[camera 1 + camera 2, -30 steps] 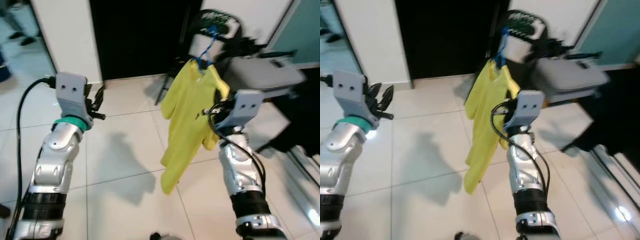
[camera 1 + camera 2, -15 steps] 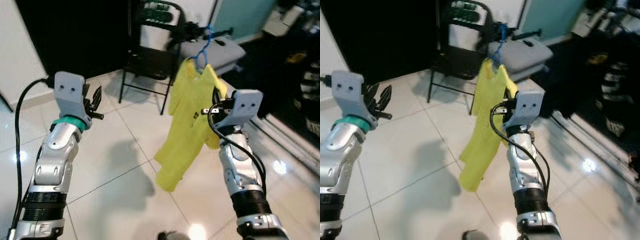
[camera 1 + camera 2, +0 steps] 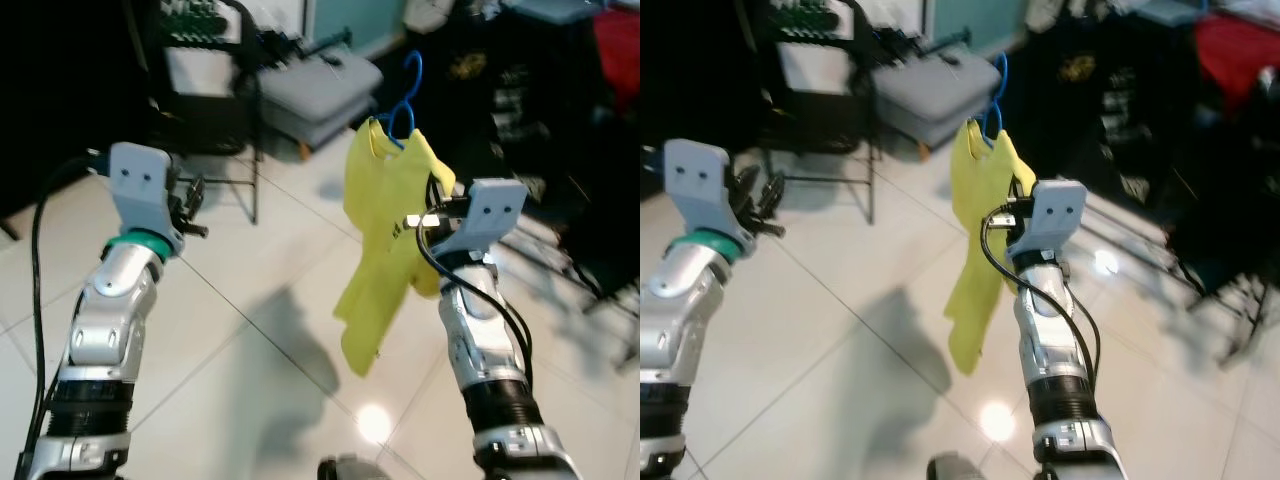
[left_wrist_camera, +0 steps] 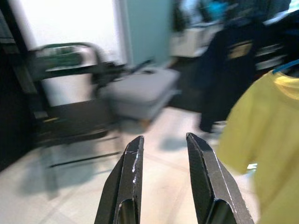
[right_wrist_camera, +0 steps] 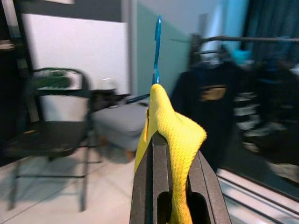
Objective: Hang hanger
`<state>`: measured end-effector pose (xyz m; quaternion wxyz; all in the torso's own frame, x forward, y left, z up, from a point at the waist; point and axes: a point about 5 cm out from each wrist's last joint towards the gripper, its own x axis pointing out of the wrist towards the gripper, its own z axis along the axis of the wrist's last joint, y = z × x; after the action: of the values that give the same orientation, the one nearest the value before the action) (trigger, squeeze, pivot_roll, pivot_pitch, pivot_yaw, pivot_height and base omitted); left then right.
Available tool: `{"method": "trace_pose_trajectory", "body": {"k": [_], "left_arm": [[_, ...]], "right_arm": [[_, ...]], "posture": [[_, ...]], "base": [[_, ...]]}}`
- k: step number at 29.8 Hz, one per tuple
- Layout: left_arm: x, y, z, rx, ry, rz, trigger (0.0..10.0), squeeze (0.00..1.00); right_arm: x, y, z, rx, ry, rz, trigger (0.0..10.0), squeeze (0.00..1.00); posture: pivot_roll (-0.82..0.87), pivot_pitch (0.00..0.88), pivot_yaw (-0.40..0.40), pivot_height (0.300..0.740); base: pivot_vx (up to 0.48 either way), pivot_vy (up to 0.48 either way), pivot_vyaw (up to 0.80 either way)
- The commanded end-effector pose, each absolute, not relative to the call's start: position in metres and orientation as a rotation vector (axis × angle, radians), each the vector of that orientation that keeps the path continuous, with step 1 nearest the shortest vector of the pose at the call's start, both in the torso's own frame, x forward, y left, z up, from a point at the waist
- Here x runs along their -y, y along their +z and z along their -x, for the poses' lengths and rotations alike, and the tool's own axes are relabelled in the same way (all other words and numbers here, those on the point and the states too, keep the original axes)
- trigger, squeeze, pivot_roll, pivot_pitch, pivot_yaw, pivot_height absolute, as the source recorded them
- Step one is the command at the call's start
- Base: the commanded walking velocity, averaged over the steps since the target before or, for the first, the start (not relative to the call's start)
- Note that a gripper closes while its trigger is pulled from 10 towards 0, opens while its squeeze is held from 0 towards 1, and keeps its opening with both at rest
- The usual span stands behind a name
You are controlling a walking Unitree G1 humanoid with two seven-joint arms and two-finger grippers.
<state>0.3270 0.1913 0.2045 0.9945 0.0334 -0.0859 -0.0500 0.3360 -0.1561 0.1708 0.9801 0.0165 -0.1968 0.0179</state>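
Ahead, right claw (image 5: 170, 186) grips yellow shirt (image 3: 385, 240) on hanger (image 3: 405, 95); left claw (image 4: 163, 154) parted.

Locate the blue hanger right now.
The blue hanger is carried by the right gripper, right of centre in the eye views, its hook above the yellow shirt, near the grey seat.

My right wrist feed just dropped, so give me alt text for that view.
The right gripper is shut on the shoulder of a yellow shirt, which drapes over its black fingers. A blue hanger hook rises straight up from the shirt. Behind, blurred, are a black folding chair, a grey seat and dark clothes on a rail.
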Motion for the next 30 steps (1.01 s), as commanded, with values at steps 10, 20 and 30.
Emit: {"method": "trace_pose_trajectory", "body": {"k": [10, 20, 30], "left_arm": [[-0.182, 0.213, -0.325, 0.191, -0.193, 0.037, 10.0, 0.0], [-0.18, 0.215, -0.325, 0.212, -0.192, -0.012, 10.0, 0.0], [-0.178, 0.215, -0.325, 0.212, -0.212, -0.03, 10.0, 0.0]], "right_arm": [[0.158, 0.181, -0.337, 0.439, 0.028, -0.035, 10.0, 0.0], [0.158, 0.183, -0.336, 0.448, 0.025, -0.035, 10.0, 0.0], [0.16, 0.187, -0.336, 0.463, 0.019, -0.029, 10.0, 0.0]], "posture": [[0.0, 0.0, 0.016, 0.74], [0.0, 0.0, 0.017, 0.74], [0.0, 0.0, 0.015, 0.74]], "base": [[0.0, 0.0, -0.8], [0.0, 0.0, -0.8], [0.0, 0.0, -0.8]]}}
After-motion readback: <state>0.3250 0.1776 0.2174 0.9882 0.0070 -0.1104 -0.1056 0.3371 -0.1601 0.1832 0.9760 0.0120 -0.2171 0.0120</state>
